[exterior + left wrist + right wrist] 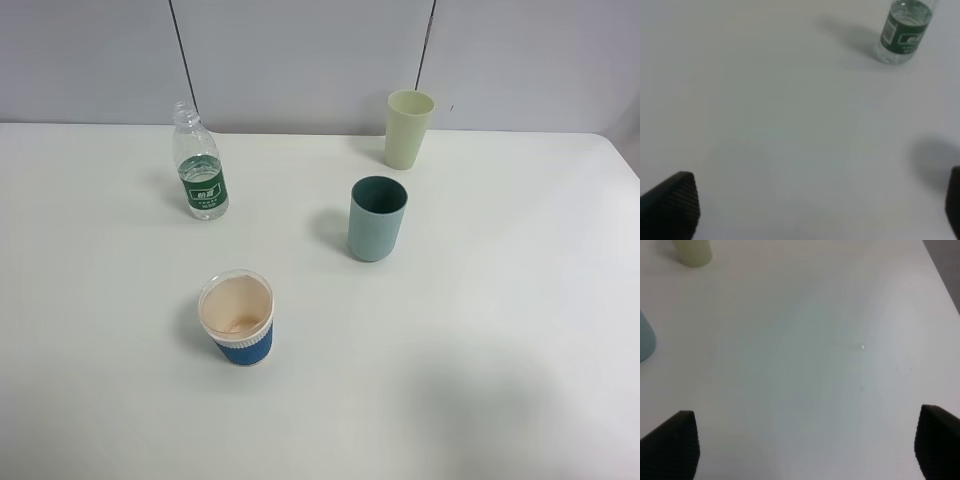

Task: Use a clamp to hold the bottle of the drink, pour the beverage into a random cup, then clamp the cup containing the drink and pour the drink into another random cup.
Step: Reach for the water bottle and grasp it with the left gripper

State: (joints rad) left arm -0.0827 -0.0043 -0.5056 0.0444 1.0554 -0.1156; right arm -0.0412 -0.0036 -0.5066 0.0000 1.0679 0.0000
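Observation:
A clear bottle (pixel 200 165) with a green label and no cap stands upright at the back left of the white table (pixel 500 330). It also shows in the left wrist view (pixel 904 31). A teal cup (pixel 377 218) stands near the middle, a pale yellow-green cup (pixel 408 128) behind it, and a paper cup with a blue sleeve (pixel 238 318) at the front left. Neither gripper shows in the exterior view. My left gripper (pixel 812 205) is open and empty over bare table, well short of the bottle. My right gripper (pixel 804 445) is open and empty.
In the right wrist view the pale cup's base (pixel 692 251) and the teal cup's edge (pixel 645 340) show far from the fingers. The table's right edge (pixel 942 275) runs along that view's corner. A grey panelled wall (pixel 300 60) stands behind the table.

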